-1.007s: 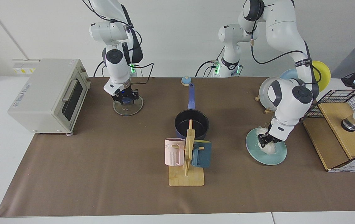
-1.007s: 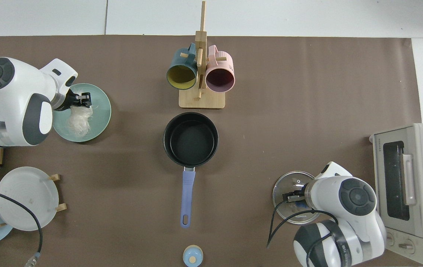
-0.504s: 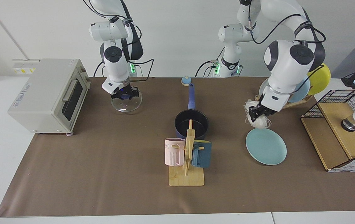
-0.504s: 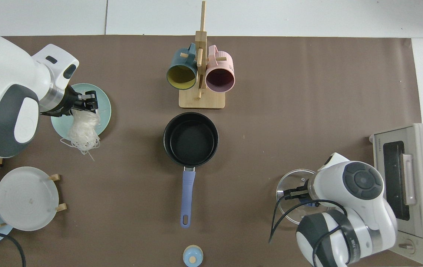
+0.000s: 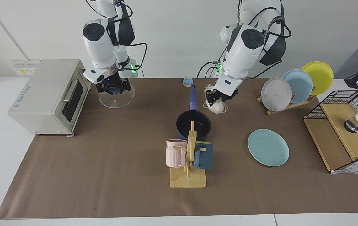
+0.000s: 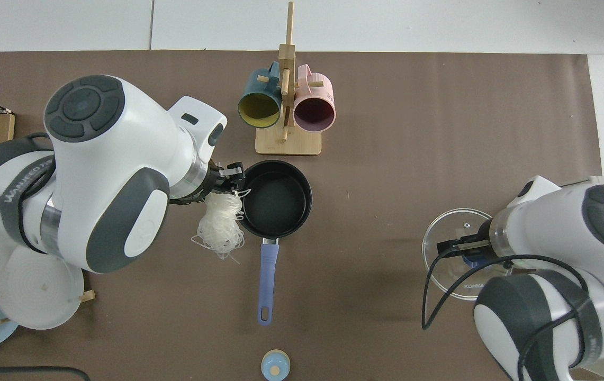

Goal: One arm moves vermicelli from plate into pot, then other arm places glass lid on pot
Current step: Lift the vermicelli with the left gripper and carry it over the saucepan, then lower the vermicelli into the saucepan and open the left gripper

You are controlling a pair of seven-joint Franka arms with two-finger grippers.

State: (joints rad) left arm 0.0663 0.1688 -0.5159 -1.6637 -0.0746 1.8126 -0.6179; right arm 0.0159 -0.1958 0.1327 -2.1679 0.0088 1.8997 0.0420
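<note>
My left gripper (image 5: 212,96) (image 6: 232,182) is shut on the vermicelli (image 5: 216,106) (image 6: 219,228), a white tangle of threads hanging in the air. It hangs just beside the rim of the dark navy pot (image 5: 193,125) (image 6: 272,198), near the blue handle. The teal plate (image 5: 268,147) lies bare on the mat; in the top view the arm hides it. My right gripper (image 5: 113,88) (image 6: 463,248) is shut on the blue knob of the glass lid (image 5: 116,101) (image 6: 442,267), which it holds level above the mat beside the toaster oven.
A wooden mug rack (image 5: 188,179) with a pink and a navy mug stands right in front of the pot. A toaster oven (image 5: 50,94), a plate rack (image 5: 291,84), a wire basket with a wooden box (image 5: 342,131) and a small blue knob (image 5: 187,81) ring the mat.
The left arm lifted the vermicelli off the teal plate and carried it across to the pot's rim. The right arm raised the glass lid off the mat.
</note>
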